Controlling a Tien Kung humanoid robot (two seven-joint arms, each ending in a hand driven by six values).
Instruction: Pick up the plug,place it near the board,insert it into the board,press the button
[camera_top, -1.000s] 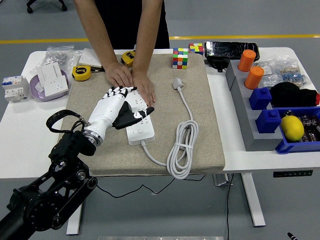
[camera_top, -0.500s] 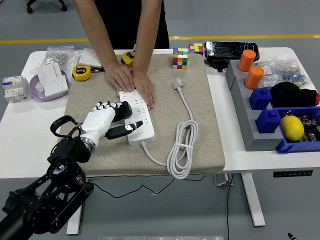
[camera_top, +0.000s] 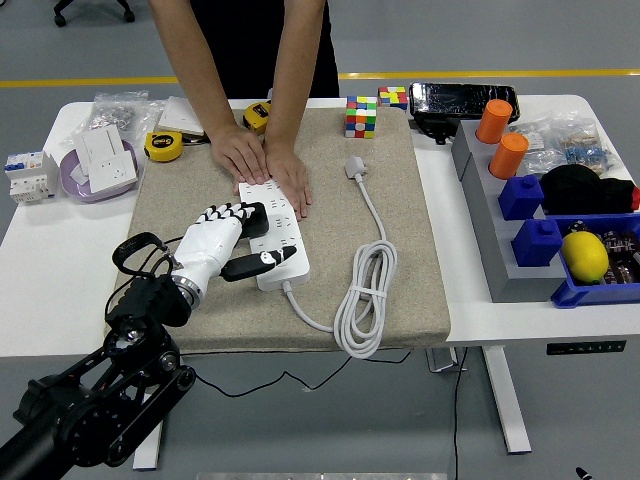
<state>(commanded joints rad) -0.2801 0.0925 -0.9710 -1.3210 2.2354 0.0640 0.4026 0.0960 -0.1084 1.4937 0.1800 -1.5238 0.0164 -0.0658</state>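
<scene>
Fingers over board, beige mat

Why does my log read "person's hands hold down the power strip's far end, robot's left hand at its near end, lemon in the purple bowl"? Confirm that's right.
One detail is wrong. In the head view the lemon lies in the blue bin at the right, not in the purple bowl, which holds a white socket. The person's hands do press the power strip at its far end, and the left hand is at its near end.

The left arm reaches up from the lower left corner, its wrist angled to the upper right. The left hand lies palm down, fingers loosely extended and holding a black plug, black thumb splayed rightward below them.
</scene>
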